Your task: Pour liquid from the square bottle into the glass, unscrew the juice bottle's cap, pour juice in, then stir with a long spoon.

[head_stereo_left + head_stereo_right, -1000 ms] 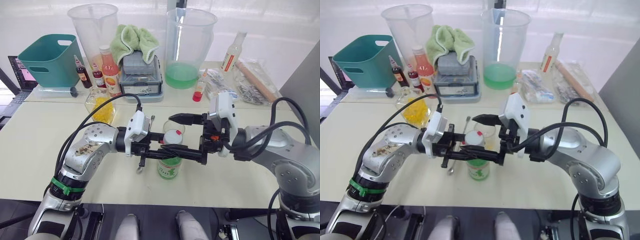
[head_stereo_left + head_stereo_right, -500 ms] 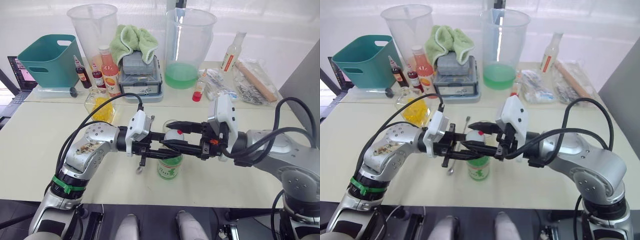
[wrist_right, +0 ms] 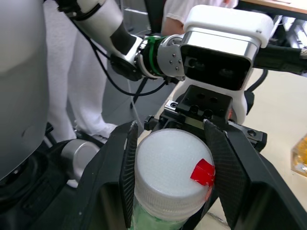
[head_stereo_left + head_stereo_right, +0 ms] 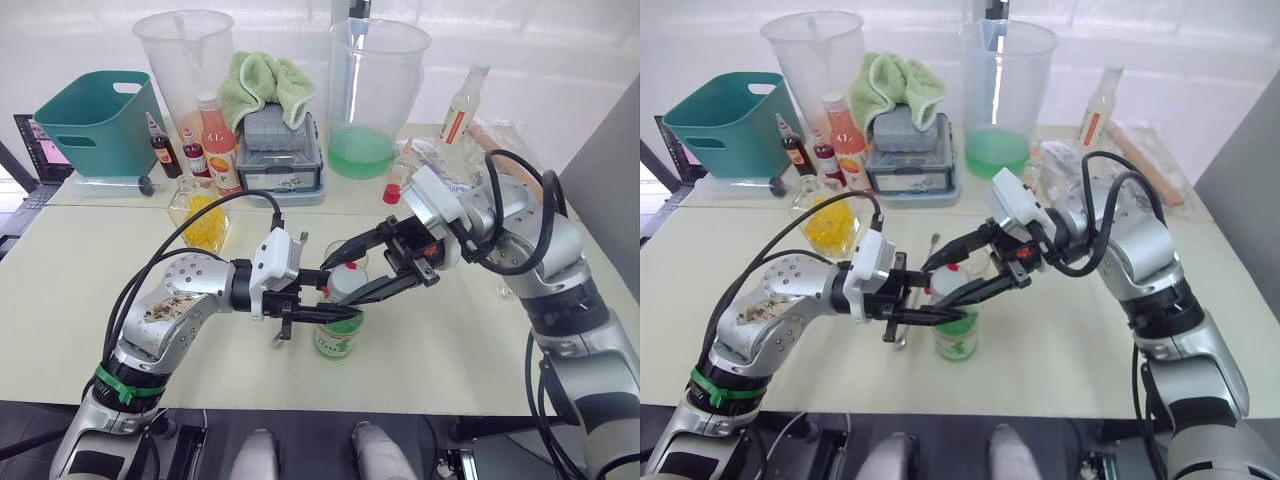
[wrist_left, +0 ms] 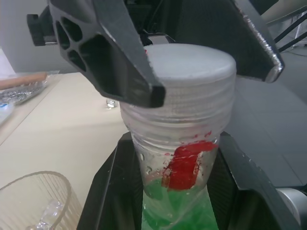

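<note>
The juice bottle [image 4: 338,338], green liquid and a green-and-white label, stands upright near the table's front edge. My left gripper [image 4: 322,312] is shut on its neck, its fingers [image 5: 103,201] flanking the shoulder. The white cap [image 3: 170,175] sits on the bottle. My right gripper [image 4: 350,276] comes from the right and is shut on the cap, one finger on each side. The glass [image 4: 338,249] stands just behind the bottle and also appears in the left wrist view [image 5: 33,201]. The square bottle [image 4: 202,216] with yellow liquid stands to the left. The long spoon [image 4: 279,341] lies beside the bottle, partly under my left gripper.
Along the back stand a teal bin [image 4: 95,120], two large clear pitchers [image 4: 187,60], one holding green liquid [image 4: 365,150], an orange-pink bottle [image 4: 221,146], small dark red bottles [image 4: 166,148], a grey box [image 4: 284,148] under a green cloth, and plastic bags [image 4: 500,165].
My right gripper went from wide open to closed on the cap, and its arm turned at the wrist. The left gripper and bottle stayed put.
</note>
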Controlling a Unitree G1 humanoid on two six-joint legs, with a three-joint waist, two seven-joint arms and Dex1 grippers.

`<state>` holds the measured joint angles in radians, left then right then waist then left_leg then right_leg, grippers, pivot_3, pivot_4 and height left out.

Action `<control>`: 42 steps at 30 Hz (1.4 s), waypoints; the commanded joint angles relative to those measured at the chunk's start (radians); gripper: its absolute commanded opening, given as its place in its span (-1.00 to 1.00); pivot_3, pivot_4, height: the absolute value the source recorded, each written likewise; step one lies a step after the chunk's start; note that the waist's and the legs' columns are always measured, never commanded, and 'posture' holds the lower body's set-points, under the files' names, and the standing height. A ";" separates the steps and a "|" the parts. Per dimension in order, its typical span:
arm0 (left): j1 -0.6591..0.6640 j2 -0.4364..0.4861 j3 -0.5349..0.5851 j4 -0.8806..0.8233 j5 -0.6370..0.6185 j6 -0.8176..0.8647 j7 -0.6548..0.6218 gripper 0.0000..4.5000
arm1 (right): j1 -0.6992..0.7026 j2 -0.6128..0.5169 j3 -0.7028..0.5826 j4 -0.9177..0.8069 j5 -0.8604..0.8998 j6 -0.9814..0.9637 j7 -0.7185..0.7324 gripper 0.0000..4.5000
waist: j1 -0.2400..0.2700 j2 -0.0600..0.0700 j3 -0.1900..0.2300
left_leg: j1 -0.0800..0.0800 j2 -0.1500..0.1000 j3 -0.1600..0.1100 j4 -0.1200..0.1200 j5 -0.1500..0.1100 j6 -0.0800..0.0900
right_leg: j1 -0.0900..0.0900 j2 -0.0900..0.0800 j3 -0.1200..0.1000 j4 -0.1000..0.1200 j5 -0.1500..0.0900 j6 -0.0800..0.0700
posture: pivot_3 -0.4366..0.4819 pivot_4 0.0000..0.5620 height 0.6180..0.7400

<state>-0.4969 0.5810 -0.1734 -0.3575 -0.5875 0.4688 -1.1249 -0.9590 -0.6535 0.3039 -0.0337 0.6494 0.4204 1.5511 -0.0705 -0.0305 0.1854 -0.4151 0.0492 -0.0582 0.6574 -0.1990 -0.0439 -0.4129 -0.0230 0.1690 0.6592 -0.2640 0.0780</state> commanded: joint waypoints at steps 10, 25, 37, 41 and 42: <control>0.022 0.003 -0.011 0.017 0.001 0.011 -0.009 -0.43 | 0.107 -0.084 -0.247 -0.162 0.053 0.172 -0.197 0.98 | 0.003 0.000 0.000 | -0.001 0.000 0.000 -0.001 0.000 0.000 | -0.001 0.000 0.000 0.000 0.000 0.000 | -0.05 -0.47 0.80; -0.043 -0.048 -0.044 0.096 0.005 0.004 -0.058 -0.43 | 0.512 -0.031 -0.472 -0.744 0.437 0.515 -1.003 0.98 | 0.005 0.000 0.000 | 0.001 -0.001 0.000 -0.006 0.001 -0.001 | 0.001 0.000 0.001 -0.004 0.000 0.000 | -0.05 -0.47 0.80; -0.062 -0.062 -0.048 0.107 0.014 0.006 -0.074 -0.43 | 0.498 -0.082 -0.380 -0.753 0.356 0.490 -1.069 0.18 | 0.012 0.000 0.000 | 0.000 -0.001 0.000 -0.008 0.000 -0.001 | 0.003 -0.002 0.001 -0.012 0.001 0.001 | -0.05 -0.47 0.80; -0.059 -0.060 -0.044 0.102 0.017 0.006 -0.070 -0.43 | 0.496 -0.088 -0.379 -0.736 0.359 0.466 -1.035 -0.23 | 0.012 0.000 0.000 | 0.000 -0.001 0.000 -0.008 0.000 -0.001 | 0.004 -0.002 0.001 -0.012 0.001 0.001 | -0.05 -0.47 0.80; -0.057 -0.058 -0.042 0.100 0.018 0.006 -0.068 -0.43 | 0.494 -0.084 -0.379 -0.731 0.361 0.456 -1.022 -0.23 | 0.012 0.000 0.000 | 0.001 -0.001 0.000 -0.008 0.000 -0.001 | 0.004 -0.002 0.001 -0.012 0.001 0.001 | -0.05 -0.47 0.80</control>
<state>-0.5586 0.5230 -0.1946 -0.2478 -0.5773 0.4623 -1.1887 -0.4503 -0.7285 -0.0576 -0.7601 1.0213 0.9122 0.5120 -0.0585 -0.0309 0.1851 -0.4145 0.0478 -0.0578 0.6496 -0.1985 -0.0445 -0.4089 -0.0251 0.1695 0.6470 -0.2634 0.0788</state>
